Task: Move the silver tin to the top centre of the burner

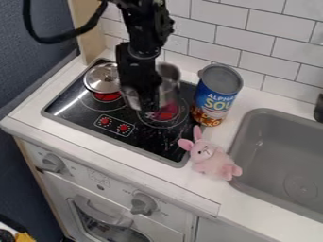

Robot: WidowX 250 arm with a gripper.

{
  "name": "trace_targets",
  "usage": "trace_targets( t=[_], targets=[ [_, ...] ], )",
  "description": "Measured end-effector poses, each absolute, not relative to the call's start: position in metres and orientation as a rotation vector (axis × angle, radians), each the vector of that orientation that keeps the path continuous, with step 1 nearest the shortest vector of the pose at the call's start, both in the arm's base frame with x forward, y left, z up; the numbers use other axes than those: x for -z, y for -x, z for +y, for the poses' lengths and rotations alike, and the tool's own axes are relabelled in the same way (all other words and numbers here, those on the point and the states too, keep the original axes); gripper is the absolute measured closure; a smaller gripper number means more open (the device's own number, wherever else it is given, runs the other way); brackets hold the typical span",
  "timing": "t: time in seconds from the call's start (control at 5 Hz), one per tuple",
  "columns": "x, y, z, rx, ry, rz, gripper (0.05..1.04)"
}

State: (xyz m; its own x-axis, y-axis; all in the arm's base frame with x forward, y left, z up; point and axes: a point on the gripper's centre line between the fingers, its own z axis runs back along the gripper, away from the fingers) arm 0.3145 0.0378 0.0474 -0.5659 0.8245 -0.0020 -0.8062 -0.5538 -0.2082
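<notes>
My black gripper [148, 101] hangs down over the black cooktop [82, 106] in a toy kitchen, directly in front of the silver tin [170, 80], which shows beside it at the rear of the burner [165, 115] on the view's right. Whether I am wide, narrow or holding the tin, I cannot tell; nor can I tell if the tin's base, partly hidden behind me, touches the cooktop. On the view's left, a round silver lid [101, 77] lies over the upper part of another burner [106, 96]. A large can [216, 94] with a blue label stands upright by the cooktop's right edge, near the tin. Below it, a pink plush rabbit [214, 161] rests on the white counter [145, 165], between cooktop and gray sink [277, 160]. White tiles [227, 26] line the wall, and an oven door [95, 212] sits under the counter.
</notes>
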Motion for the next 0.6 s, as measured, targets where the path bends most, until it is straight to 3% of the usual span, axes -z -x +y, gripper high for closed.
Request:
trace_targets(
  t=[0.2, 0.6],
  targets=[
    [-0.058, -0.329, 0.043, -2.196, 0.157, -0.287, 0.999],
    [-0.043, -0.356, 0.054, -2.233, 0.092, -0.33, 0.998]
  ],
)
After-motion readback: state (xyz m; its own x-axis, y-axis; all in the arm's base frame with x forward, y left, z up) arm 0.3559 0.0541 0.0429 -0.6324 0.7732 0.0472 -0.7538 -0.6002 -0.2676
